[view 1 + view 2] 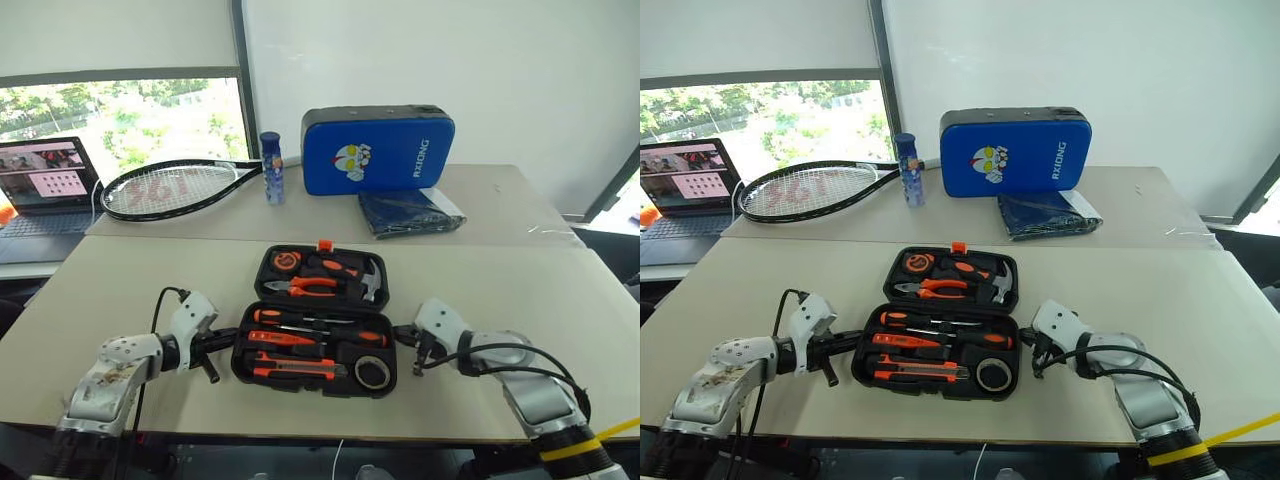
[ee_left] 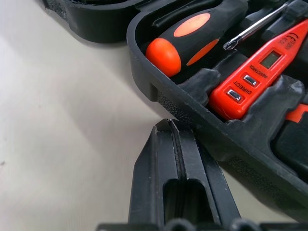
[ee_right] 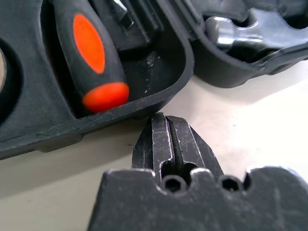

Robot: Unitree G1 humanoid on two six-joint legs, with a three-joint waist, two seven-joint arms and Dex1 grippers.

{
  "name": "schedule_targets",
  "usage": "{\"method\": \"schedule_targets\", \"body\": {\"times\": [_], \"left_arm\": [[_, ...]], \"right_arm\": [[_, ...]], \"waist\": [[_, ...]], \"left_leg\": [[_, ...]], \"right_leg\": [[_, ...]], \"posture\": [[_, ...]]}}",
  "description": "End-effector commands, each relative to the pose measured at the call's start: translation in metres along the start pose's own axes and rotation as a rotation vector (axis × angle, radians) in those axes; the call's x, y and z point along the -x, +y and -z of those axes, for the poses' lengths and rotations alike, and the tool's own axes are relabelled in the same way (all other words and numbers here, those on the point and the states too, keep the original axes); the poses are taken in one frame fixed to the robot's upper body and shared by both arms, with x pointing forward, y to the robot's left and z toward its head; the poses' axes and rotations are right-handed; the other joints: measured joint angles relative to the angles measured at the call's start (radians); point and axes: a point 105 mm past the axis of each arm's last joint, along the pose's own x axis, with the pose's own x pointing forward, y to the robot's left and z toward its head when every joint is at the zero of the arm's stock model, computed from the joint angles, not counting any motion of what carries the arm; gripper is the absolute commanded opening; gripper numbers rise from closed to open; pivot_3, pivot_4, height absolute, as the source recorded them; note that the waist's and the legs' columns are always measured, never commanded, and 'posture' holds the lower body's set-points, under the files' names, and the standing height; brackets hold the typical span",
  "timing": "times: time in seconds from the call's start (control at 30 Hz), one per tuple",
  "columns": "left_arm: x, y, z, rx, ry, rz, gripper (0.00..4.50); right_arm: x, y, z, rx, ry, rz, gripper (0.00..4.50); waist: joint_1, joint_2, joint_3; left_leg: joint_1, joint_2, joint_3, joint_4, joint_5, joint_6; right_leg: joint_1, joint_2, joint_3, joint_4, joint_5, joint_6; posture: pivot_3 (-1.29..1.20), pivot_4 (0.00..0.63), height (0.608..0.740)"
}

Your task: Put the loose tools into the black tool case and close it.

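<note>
The black tool case [image 1: 243, 362] lies open on the near table, its lid [image 1: 268, 262] flat behind with the orange latch at the far edge. In the near half lie two screwdrivers [image 1: 300, 318] [image 2: 190, 36] with orange-black handles, a slim orange tool [image 2: 255, 77], the utility knife [image 1: 295, 370] and the black tape roll [image 1: 372, 372]. My left gripper [image 1: 230, 336] [image 2: 169, 126] is shut, its tip right at the case's left wall. My right gripper [image 1: 402, 336] [image 3: 167, 120] is shut too, its tip at the right wall [image 3: 120, 115]. Neither holds anything.
Pliers and a hammer [image 3: 240, 33] sit in the lid. On the far table lie a black racket [image 1: 170, 188], a blue bottle [image 1: 271, 168], a blue padded bag [image 1: 378, 150] and a dark folded cloth [image 1: 410, 212]. A laptop [image 1: 45, 185] stands at far left.
</note>
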Motion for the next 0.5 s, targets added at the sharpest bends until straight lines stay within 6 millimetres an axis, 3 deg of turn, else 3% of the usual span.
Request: {"method": "schedule_targets", "body": {"times": [0.03,0.1,0.13,0.17,0.3,0.4,0.5], "left_arm": [[0.004,-0.001,-0.008,0.071,-0.045,0.011,0.02],[0.011,0.006,-0.010,0.119,-0.015,-0.008,0.54],[0.015,0.010,-0.008,0.151,0.021,-0.023,0.69],[0.018,0.013,-0.009,0.175,0.045,-0.024,1.05],[0.025,0.033,-0.031,0.297,0.062,-0.051,2.49],[0.021,0.037,-0.048,0.418,0.087,-0.009,3.66],[0.010,0.042,-0.063,0.489,0.109,0.005,3.66]], "right_arm": [[0.012,-0.003,-0.011,-0.015,-0.048,-0.028,0.00],[0.024,-0.012,-0.014,-0.047,-0.058,-0.025,0.00],[0.028,-0.014,-0.016,-0.061,-0.052,-0.040,0.58],[0.031,-0.016,-0.020,-0.072,-0.061,-0.048,0.74],[0.037,-0.034,-0.045,-0.286,-0.125,-0.025,2.12],[0.032,-0.041,-0.054,-0.434,-0.010,-0.039,3.18],[0.027,-0.046,-0.070,-0.585,0.027,-0.091,3.18]], "waist": [[0.002,0.000,0.000],[0.003,0.000,0.000],[0.003,0.000,0.000],[0.003,0.000,0.000],[0.001,-0.001,0.001],[0.000,-0.001,0.001],[0.002,-0.001,0.001]], "left_leg": [[0.000,0.000,0.000,0.000,0.000,0.000],[0.000,0.000,0.000,0.000,0.000,0.000],[-0.001,0.000,0.000,0.000,0.000,0.000],[-0.001,0.000,0.000,0.001,0.000,0.000],[-0.001,0.000,-0.001,0.001,0.000,0.000],[-0.001,0.000,-0.002,0.001,0.002,-0.001],[-0.002,0.000,-0.002,0.001,0.002,-0.002]], "right_leg": [[0.000,0.000,0.000,0.000,0.000,0.000],[0.000,0.000,0.000,0.000,0.000,0.000],[0.000,0.000,0.000,0.000,0.000,0.000],[-0.001,0.000,-0.001,0.000,0.000,0.000],[0.000,0.001,0.000,0.001,0.000,0.000],[-0.001,0.002,-0.001,0.001,0.000,0.000],[-0.002,0.002,-0.002,0.001,0.000,-0.001]], "posture": [[0.00,0.150,0.740],[0.00,0.150,0.740],[0.00,0.150,0.740],[0.00,0.150,0.740],[0.00,0.150,0.740],[0.00,0.150,0.740],[0.00,0.150,0.740]]}}
